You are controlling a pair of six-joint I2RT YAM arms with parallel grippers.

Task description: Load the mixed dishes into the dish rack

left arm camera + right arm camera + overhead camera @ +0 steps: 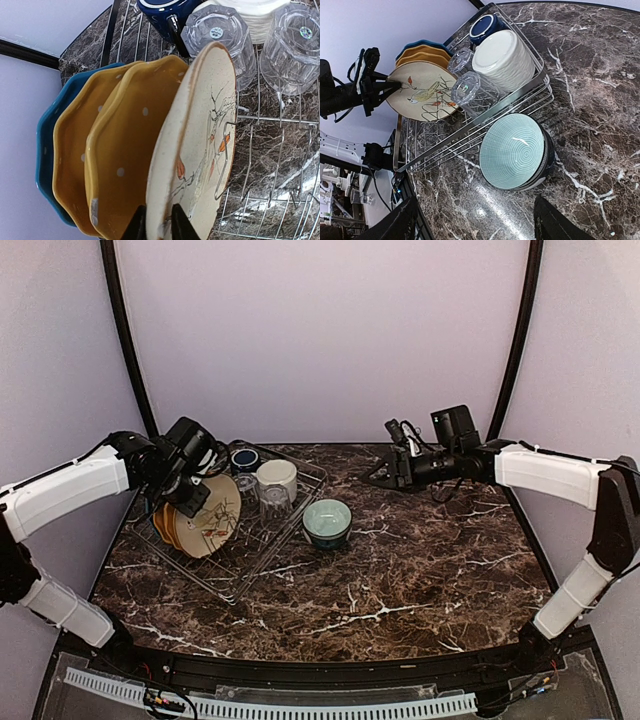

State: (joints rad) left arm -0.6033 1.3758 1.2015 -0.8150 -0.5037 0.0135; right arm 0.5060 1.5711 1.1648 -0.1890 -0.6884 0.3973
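The silver wire dish rack [262,558] lies at the left of the table. My left gripper [190,502] is opening around the rim of the cream leaf-patterned plate [200,135], which stands on edge in the rack next to two mustard-yellow plates [125,150] and a blue plate [42,165]. The dark blue mug [244,457], the cream mug [277,478] and two clear ribbed glasses [215,37] sit at the rack's far end. The pale-teal bowl [327,521] stands on the table just outside the rack's right rim. My right gripper [385,475] is open and empty, behind and right of the bowl [515,150].
The dark marble tabletop [420,570] stretches right and in front of the rack. Black curved poles [125,335] rise at the back corners. A cable tray [270,705] runs along the near edge.
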